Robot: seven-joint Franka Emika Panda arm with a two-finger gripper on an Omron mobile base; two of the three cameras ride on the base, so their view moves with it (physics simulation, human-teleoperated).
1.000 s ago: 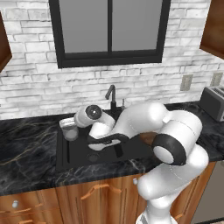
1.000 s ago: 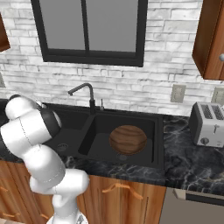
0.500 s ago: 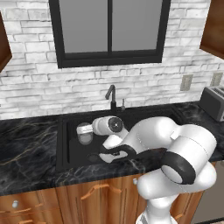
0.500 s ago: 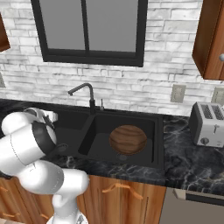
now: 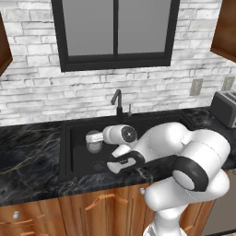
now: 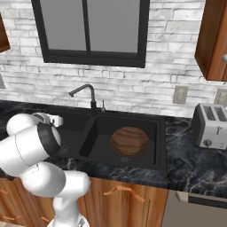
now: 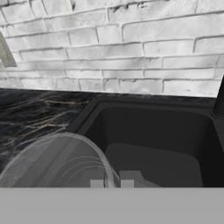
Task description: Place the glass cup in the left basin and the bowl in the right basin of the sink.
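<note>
My gripper is shut on the rim of the glass cup, a small clear tumbler that hangs inside the left basin, a little above its floor and near the round drain. In the hand view the cup's curved rim sits at the lower left, with my gripper closed on its wall and the basin's dark floor beyond. The brown wooden bowl lies flat in the right basin. My arm hides most of the left basin in the right base view.
A black curved faucet rises behind the divider, close to my forearm. A silver toaster stands on the black marble counter at the far right. A brick wall and a dark window back the sink.
My gripper has carried the glass cup to the right, from the counter's edge beside the sink to over the left basin, and a little lower. The bowl has not moved.
</note>
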